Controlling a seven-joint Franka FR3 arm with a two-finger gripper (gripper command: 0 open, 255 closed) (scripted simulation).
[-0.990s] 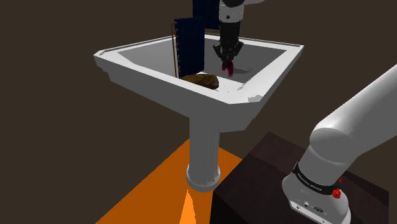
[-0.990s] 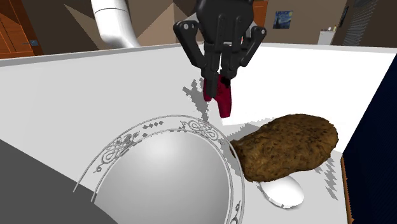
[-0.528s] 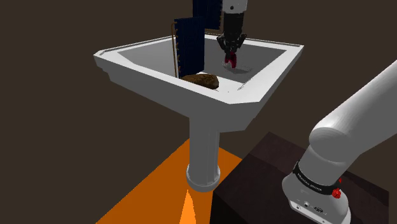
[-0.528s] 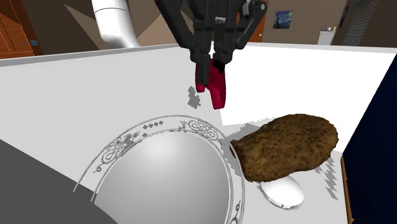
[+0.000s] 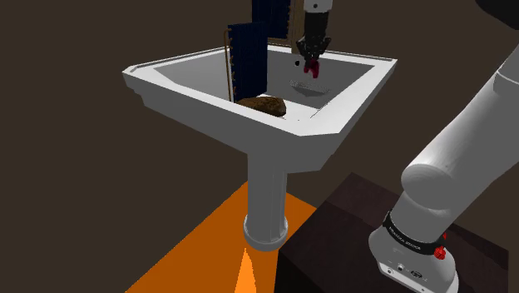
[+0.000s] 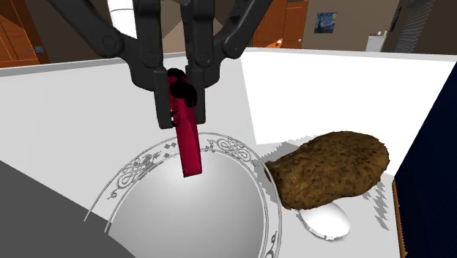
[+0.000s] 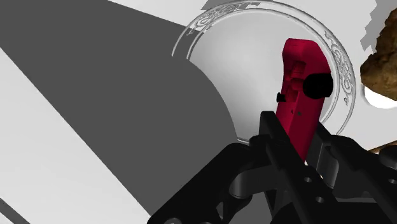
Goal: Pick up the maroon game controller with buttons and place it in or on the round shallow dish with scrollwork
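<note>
1. The end effector [image 6: 183, 111] is clamped on the maroon controller [image 6: 190, 143]. One black finger sits on each side of its upper end, and the rest hangs down below the fingertips with a slight tilt.
2. In the wrist view you can see a black round knob [image 7: 317, 84] sticking off the controller's side, plus a smaller black button just beside it.
3. The controller is up in the air, not touching anything underneath. In the wrist view it lines up over the round shallow dish [image 7: 254, 60].
4. The dish is drawn plain grey-white with a scrollwork rim, and it lies flat on the bottom of a white pedestal sink [image 5: 166, 79].
5. Just beside the dish there's a brown lumpy thing [image 6: 333, 172] that overlaps the dish's rim a bit. A small white oval piece [image 6: 326, 220] pokes out from under it.
6. A dark blue panel [image 5: 248, 58] stands upright in the sink near the brown lumpy thing.
7. Under the sink there's an orange strip of floor [image 5: 208, 241], right next to the robot's dark stand [image 5: 333, 241].
</note>
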